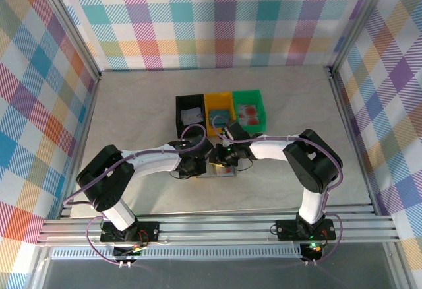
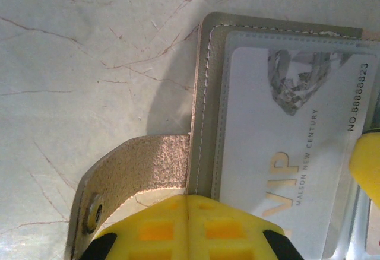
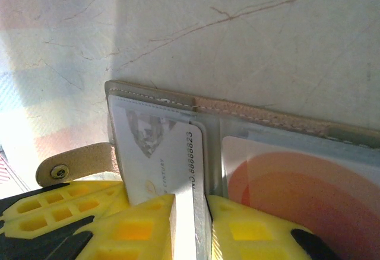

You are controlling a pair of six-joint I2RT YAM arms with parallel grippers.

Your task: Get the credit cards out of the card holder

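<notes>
Two robot arms reach inward and meet over the middle of a pale marbled table. The grey card holder lies open and flat there, just in front of a row of three trays: black, yellow and green.

The left gripper has its yellow jaws pressed together, empty, over the holder's edge where a tan strap with a metal snap sticks out. I cannot tell whether it touches the holder.

The right gripper has its jaws partly open, astride the numbered edge of a white card marked VIP, which sits in one pocket panel. A reddish-pink card sits in the neighbouring panel of the holder.
</notes>
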